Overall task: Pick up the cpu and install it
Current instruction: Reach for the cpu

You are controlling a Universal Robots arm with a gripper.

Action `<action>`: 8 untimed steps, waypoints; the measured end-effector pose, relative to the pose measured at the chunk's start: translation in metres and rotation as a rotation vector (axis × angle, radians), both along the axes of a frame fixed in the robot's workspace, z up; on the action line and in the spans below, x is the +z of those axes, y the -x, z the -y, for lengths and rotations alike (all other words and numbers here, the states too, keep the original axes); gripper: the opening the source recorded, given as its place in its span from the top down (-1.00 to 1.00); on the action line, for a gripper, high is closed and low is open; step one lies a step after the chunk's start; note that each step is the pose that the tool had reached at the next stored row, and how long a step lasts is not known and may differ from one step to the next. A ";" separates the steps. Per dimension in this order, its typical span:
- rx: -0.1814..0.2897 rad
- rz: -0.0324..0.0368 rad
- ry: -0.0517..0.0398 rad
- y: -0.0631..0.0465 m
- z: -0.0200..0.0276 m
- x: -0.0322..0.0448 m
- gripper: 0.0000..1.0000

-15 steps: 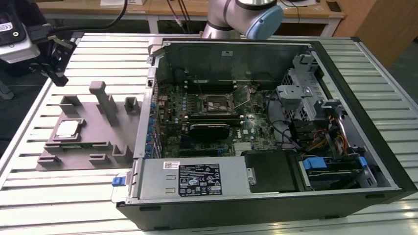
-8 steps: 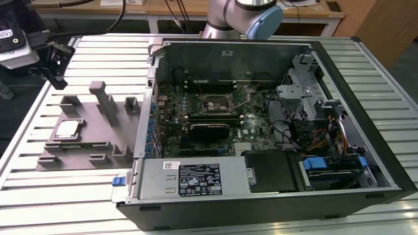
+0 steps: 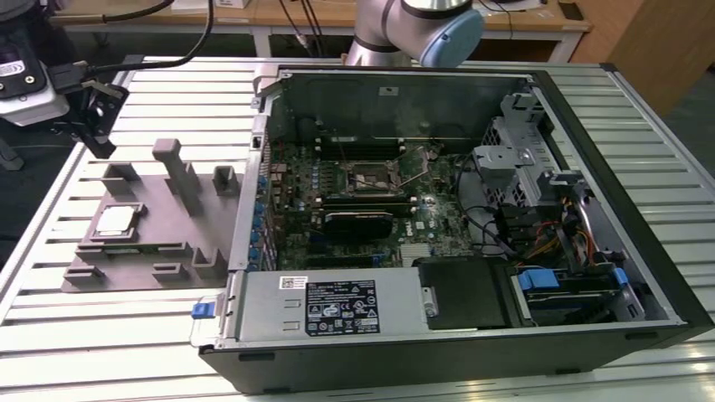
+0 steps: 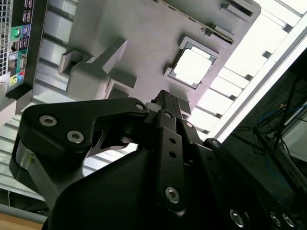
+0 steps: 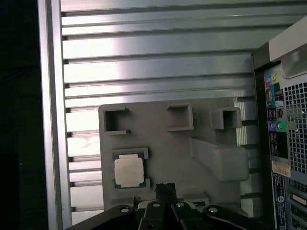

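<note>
First wrist view: cpu (image 5: 128,171) lies flat in grey fixture (image 5: 158,134) pocket on table (image 5: 144,48), near jaws but apart, offset to side away from computer case (image 5: 283,120). Jaws seemingly pressed together, empty.

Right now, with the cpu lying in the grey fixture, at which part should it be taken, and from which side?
Take the cpu by two opposite thin edges, coming straight down from above. It lies flat, silver top up, in a shallow seat of the grey fixture. Raised lips border two opposite sides; the other two look freer, so probably grip there.
</note>
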State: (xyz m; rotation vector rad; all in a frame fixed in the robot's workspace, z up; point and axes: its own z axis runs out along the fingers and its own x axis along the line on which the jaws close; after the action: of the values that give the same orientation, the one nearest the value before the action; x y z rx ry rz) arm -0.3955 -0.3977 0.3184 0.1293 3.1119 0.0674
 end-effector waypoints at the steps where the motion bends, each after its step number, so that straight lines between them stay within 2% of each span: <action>1: 0.000 0.0000 0.0000 0.000 -0.0002 -0.0010 0.79; 8: 0.000 0.0001 0.0000 0.001 -0.0012 -0.0073 0.79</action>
State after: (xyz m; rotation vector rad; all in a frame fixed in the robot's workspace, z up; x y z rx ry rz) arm -0.3969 -0.3965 0.3111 0.1294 3.1119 0.0675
